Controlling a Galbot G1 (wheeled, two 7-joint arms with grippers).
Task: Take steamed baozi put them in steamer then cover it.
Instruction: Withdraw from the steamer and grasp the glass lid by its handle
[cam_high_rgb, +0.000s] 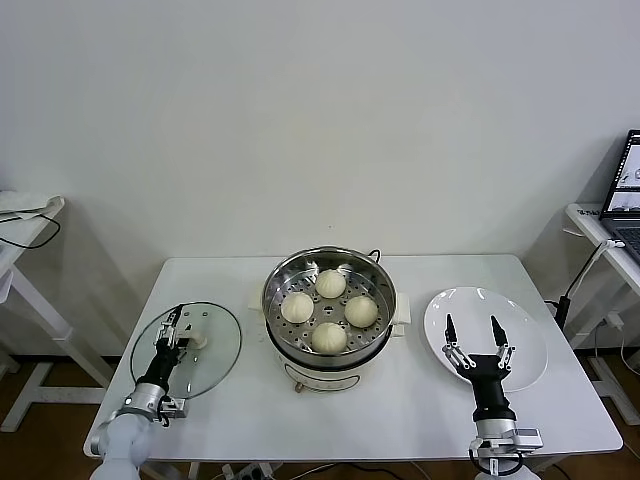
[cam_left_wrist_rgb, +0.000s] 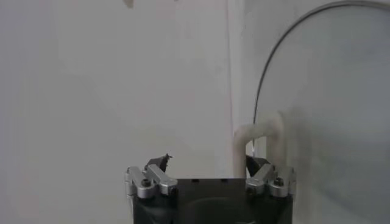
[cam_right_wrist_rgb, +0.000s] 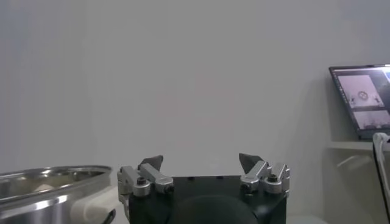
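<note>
In the head view, four baozi (cam_high_rgb: 329, 310) are sitting in the steamer (cam_high_rgb: 329, 295) at the centre of the frame: one toward the back, one on the left, one on the right, one at the front, close together on the perforated tray. The steamer is resting on its white base on a white table (cam_high_rgb: 400, 410). One glass cover (cam_high_rgb: 186, 349) is lying flat at the lower left, off the steamer, and the left gripper (cam_high_rgb: 175, 331) is hovering over its white handle (cam_high_rgb: 197, 340) with jaws spread wide, holding nothing. One empty white plate (cam_high_rgb: 487, 332) is lying at the lower right, and the right gripper (cam_high_rgb: 472, 332) is poised above it, fingers wide apart and empty. A laptop (cam_high_rgb: 626, 195) is being cut off by the right edge, on a side desk; another white desk is showing partly at the left edge. A black cable is trailing behind the steamer.

In the left wrist view, the gripper body is filling the bottom centre, with its fingertips (cam_left_wrist_rgb: 159, 162) spread and mostly hidden behind the body. The cover's handle (cam_left_wrist_rgb: 262, 141) is standing just beside one fingertip, and the cover's metal rim (cam_left_wrist_rgb: 286, 45) is curving across the upper right; whether the finger is touching the handle is hard to tell.

In the right wrist view, the two fingertips (cam_right_wrist_rgb: 152, 162) are standing wide apart with nothing between them. The steamer's rim (cam_right_wrist_rgb: 55, 182) is showing at the lower left, cut off by the edge, and the laptop screen (cam_right_wrist_rgb: 362, 97) is glowing at the right.
</note>
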